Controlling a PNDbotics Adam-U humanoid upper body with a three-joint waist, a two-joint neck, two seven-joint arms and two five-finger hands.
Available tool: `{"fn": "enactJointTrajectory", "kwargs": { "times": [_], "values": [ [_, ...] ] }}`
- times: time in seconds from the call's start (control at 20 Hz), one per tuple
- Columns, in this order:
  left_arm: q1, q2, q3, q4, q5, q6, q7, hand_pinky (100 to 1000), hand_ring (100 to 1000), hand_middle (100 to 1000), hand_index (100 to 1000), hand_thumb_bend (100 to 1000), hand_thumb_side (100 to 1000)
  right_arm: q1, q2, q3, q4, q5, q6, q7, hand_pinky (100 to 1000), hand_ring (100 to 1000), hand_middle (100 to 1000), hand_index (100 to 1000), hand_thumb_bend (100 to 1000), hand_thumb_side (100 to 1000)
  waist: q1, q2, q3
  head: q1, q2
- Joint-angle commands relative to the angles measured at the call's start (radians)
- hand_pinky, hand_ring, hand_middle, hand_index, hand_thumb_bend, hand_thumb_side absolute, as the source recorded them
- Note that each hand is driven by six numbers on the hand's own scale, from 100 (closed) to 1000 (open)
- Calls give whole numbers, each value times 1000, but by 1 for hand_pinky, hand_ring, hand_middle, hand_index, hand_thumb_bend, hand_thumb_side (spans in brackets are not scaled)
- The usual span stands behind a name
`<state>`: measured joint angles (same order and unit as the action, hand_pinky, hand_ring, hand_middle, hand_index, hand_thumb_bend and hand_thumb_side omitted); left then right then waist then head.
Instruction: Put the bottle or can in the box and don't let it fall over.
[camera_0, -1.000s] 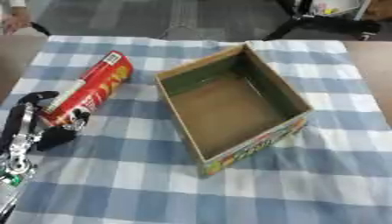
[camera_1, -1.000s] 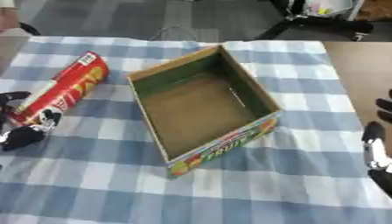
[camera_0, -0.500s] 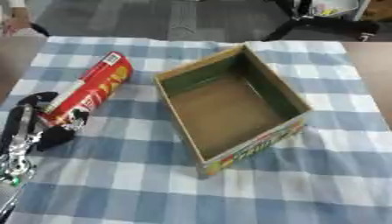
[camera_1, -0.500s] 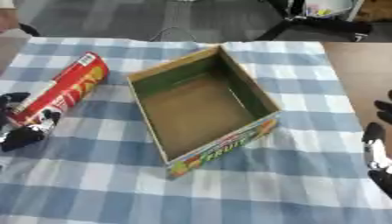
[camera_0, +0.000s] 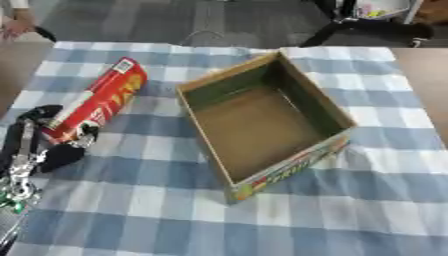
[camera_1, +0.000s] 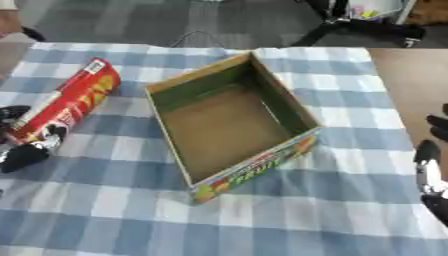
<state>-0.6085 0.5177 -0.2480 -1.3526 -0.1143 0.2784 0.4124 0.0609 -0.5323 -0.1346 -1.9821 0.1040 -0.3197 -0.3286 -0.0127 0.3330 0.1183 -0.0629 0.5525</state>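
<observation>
"FRUIT" lettering marks the box (camera_1: 254, 165); left hand (camera_0: 39, 150) curls around the lying red can (camera_0: 96, 102).

The robot's black and silver left hand (camera_0: 39, 145) lies low at the near left, its fingers (camera_0: 61, 155) curled round the near end of a lying tube. The black right hand (camera_1: 430, 170) shows at the right edge, fingers straight and relaxed.

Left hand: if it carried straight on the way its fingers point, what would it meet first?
The left hand already curls round the near end of the lying red cylindrical snack can; nothing comes before it.
</observation>
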Motion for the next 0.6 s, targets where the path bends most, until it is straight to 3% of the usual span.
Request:
{"fn": "enactJointTrajectory", "kwargs": {
  "times": [0.05,0.6],
  "values": [
    [-15,28,12,-34,-10,4,21,487,476,654,623,151,100,-3,-20,-9,-18,-11,-5,1,854,857,1000,906,100,530,5,-13,2,1,-7],
    [-21,41,23,-97,-18,26,52,477,471,649,617,160,100,1,-22,-12,-18,-19,-8,1,854,856,1000,905,100,530,8,-21,2,-2,-2]
  ]
}}
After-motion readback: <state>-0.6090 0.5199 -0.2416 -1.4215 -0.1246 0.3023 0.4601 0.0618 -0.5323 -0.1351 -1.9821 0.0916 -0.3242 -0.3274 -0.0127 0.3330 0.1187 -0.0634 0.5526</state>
